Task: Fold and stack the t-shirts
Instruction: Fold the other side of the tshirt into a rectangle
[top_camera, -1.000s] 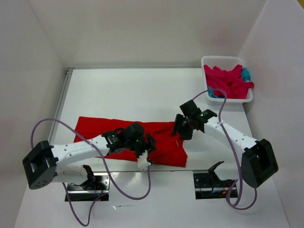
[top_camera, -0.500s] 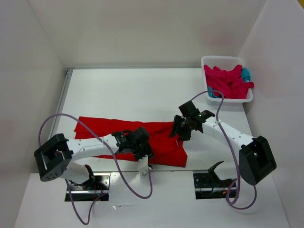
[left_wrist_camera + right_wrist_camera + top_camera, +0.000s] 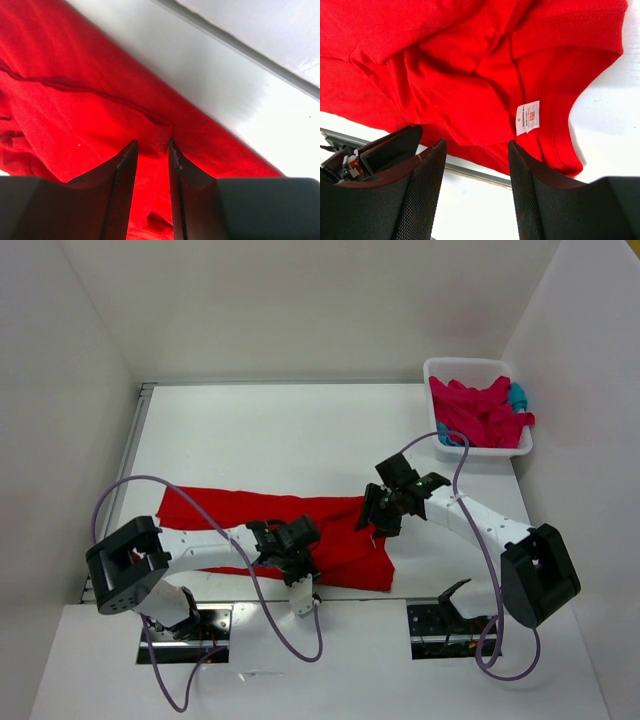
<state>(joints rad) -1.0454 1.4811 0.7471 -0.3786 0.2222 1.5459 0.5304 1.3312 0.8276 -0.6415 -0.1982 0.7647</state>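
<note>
Red t-shirt (image 3: 345, 540) edge flanked by the narrow left tool (image 3: 151, 146)
Hold cannot be told; thinly pinched cloth could be dropped. Right tool (image 3: 477, 145) is part open.

We see the red t-shirt (image 3: 445, 60) as soft, matt, creased cloth with a smooth white label (image 3: 527, 117). The table (image 3: 280, 430) is smooth, faintly glossy white; the basket (image 3: 470, 363), white plastic. On the right gripper (image 3: 476, 145), the black fingers (image 3: 422, 200) are matt and mesh-textured.
</note>
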